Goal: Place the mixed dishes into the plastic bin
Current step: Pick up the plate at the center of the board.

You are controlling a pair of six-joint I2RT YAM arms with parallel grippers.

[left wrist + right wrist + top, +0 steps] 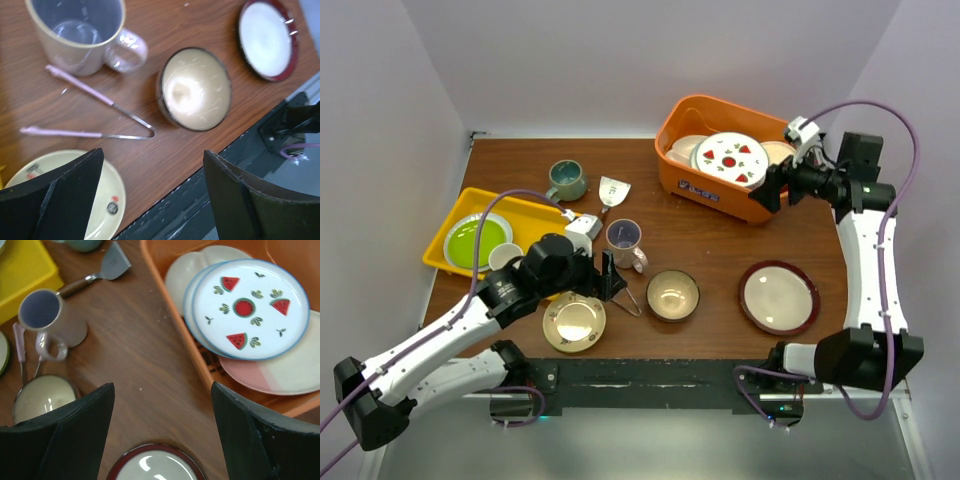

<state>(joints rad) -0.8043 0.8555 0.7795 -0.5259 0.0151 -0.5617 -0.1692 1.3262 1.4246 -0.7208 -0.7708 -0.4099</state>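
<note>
Fingers of the left claw [152, 157] stand wide apart, and nothing is between them. The claw hangs over the desk [150, 30]. One finger is above the cream plate [107, 200]. Just past it lie the thin pink tongs [90, 110]. Beside the tongs sits the bronze bowl [195, 90]. Behind the tongs stands the lavender mug [80, 30], the right way up. The brown-rimmed plate [267, 37] is farther off, alone on the desk.

The right claw [161, 390] is wide apart too and holds nothing. It hangs over the desk, just beside the front wall of the orange bin [672, 165]. In the bin lies a white plate with red fruit on it [247, 307], on top. A pink plate [290, 370] and a plain white plate [185, 275] peek out from under it.

Far to the left is a yellow tray [480, 195] with a lime-green plate [477, 240] in it. The teal mug [565, 180] stands near the tray. A metal spatula [612, 190] lies next to the mug.
</note>
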